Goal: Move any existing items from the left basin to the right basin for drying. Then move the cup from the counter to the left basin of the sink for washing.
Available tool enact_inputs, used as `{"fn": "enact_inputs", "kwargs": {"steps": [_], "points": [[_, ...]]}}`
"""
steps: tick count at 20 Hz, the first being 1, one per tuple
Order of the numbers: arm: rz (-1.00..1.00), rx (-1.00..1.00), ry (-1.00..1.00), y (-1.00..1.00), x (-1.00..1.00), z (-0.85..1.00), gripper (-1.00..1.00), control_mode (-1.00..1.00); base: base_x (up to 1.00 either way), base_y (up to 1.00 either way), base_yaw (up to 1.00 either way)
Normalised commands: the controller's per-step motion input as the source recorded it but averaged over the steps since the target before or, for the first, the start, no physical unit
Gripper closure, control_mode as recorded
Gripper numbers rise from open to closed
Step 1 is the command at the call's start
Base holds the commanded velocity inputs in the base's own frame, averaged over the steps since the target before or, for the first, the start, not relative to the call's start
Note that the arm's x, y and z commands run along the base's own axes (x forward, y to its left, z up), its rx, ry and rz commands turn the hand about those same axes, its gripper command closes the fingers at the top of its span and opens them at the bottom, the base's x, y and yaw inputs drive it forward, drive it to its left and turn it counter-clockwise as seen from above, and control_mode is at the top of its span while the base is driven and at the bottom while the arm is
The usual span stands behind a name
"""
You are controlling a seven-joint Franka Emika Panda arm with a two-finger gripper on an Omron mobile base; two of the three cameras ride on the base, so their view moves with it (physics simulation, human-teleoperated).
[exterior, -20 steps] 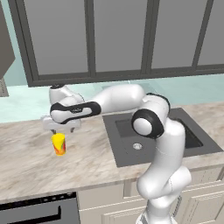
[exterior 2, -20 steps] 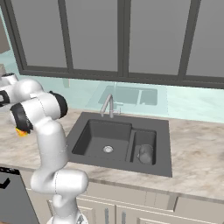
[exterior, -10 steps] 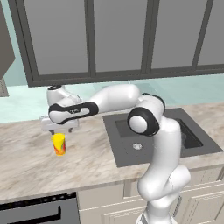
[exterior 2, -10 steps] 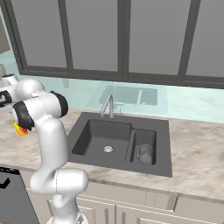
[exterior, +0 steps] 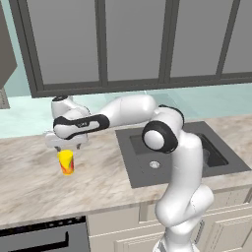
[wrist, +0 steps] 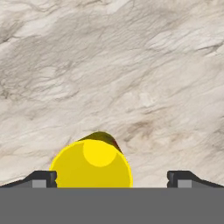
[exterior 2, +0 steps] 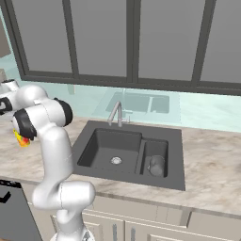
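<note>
1. While the claw [wrist: 112, 177] hangs spread wide and released, the yellow cup [wrist: 91, 165] stands upright on the table [exterior: 29, 182] beneath it, nearer its 9 o'clock tip.
2. Dark grey cylinder [exterior 2: 156, 164] sits in the sink's [exterior 2: 174, 141] narrower basin [exterior 2: 155, 149].

1. I am standing on my base with my white trunk rising upright, seen at the lower right of the left base view.
2. My dark-jointed elbow is sitting high, and from it my upper arm is reaching far out to my left, nearly level.
3. My wrist is bending down at the end of that reach, so my hand is pointing straight down.
4. My gripper [exterior: 66, 148] is hanging low over the tabletop.
5. My fingers [wrist: 41, 178] are standing spread wide apart, as the hand view shows, and they are gripping nothing.
</note>
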Motion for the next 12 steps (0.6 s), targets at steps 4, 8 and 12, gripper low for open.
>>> {"fn": "enact_inputs", "kwargs": {"steps": [4,8,12], "points": [[0.00,0.00,0.00,-0.01,0.00,-0.03,-1.00,-1.00,0.00,0.00,0.00],[0.00,0.00,-0.01,-0.11,-0.05,-0.02,-1.00,-1.00,0.00,0.00,0.00],[0.00,0.00,-0.03,-0.16,-0.09,0.00,-1.00,-1.00,0.00,0.00,0.00]]}}
